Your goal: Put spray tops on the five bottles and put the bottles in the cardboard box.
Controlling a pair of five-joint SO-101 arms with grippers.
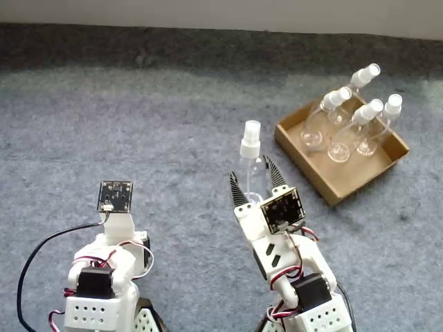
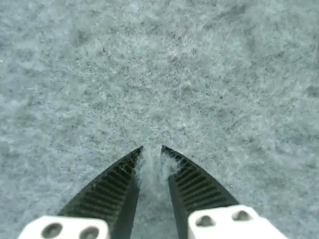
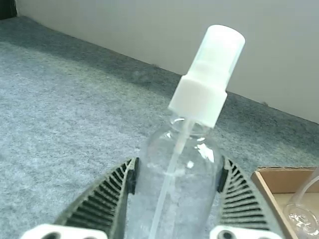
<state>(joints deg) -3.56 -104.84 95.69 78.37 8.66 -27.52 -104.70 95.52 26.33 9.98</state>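
The right gripper (image 1: 250,171) has its jaws clamped on the 5th bottle (image 1: 253,166), one jaw on each side of the clear body. The white spray top (image 1: 250,138) is already on. The bottle is held near the middle of the grey bench (image 1: 138,124), a little apart from the cardboard box (image 1: 349,173). Whether its base rests on the bench or hangs just above it cannot be told. The other 4 bottles (image 1: 341,142), all capped, seem to stand together in the far part of the box. The left gripper (image 2: 152,148) hangs over bare bench with its jaws nearly together, holding nothing.

The step in hand looks like the last one: carrying this bottle into the box. To do it well, the right arm should:

1. Lift the bottle high enough that its base clears the box wall.
2. Keep the bottle upright. The grip sits low on a smooth round body, and a tilt could let it slip or swing.
3. Aim for the bare floor at the near end of the box, away from the 4 bottles.
4. Lower slowly. A nudge could topple the closely packed bottles or push the light box along the bench.
5. Part the jaws only once the base is down, and only slightly, then withdraw straight up so neither jaw catches the spray top.
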